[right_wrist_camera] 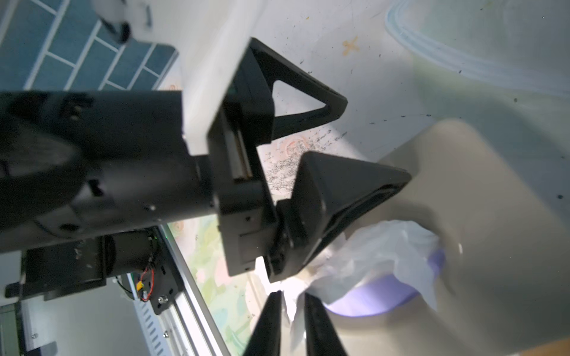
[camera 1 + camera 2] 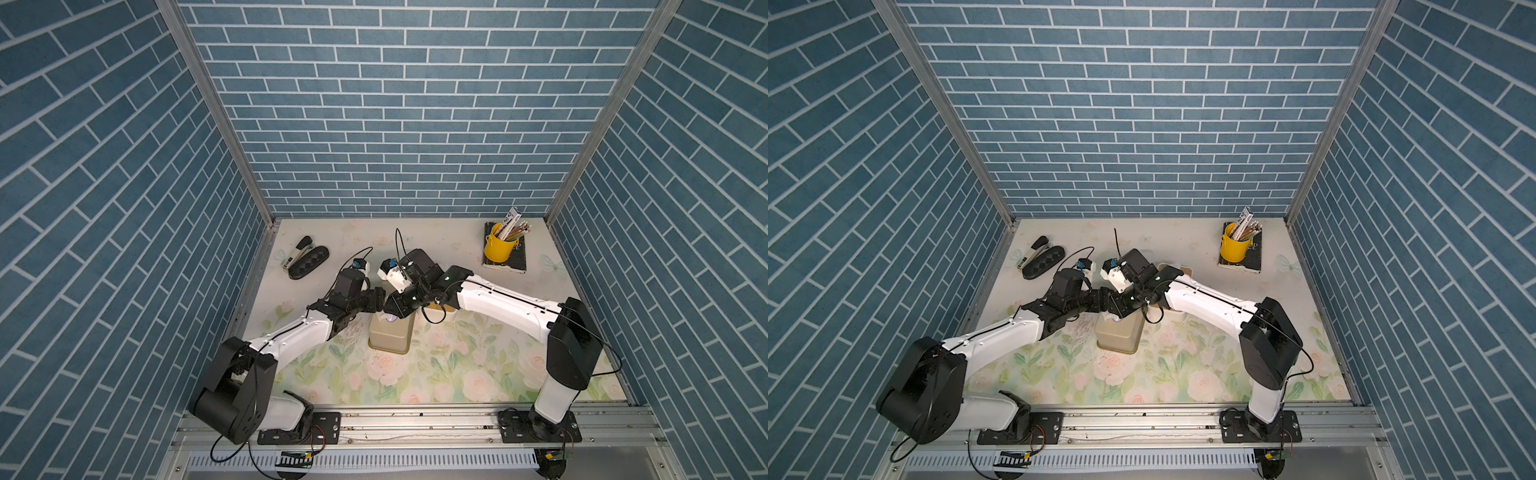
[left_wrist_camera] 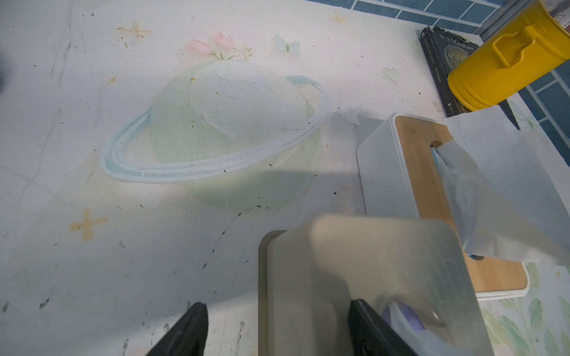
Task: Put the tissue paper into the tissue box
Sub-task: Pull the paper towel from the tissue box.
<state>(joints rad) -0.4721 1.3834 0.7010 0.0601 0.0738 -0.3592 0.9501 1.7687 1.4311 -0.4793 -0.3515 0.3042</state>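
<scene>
Over the opening of the beige tissue box (image 1: 493, 215), our right pincer (image 1: 291, 296) has its jaws a narrow gap apart, with a fold of the tissue (image 1: 379, 255) in that gap. We cannot tell whether they pinch it. The tissue sits crumpled in the box's opening, partly sticking out. Our left pincer (image 3: 276, 304) gapes wide and holds nothing, with one finger over the box's top and the other off its side above the desk (image 2: 457, 374). Just right of the box, a little further back, stands a white box (image 3: 382, 172) with a wooden lid. Well behind the box, a yellow cup (image 2: 494, 249) stands on a book (image 2: 519, 257).
</scene>
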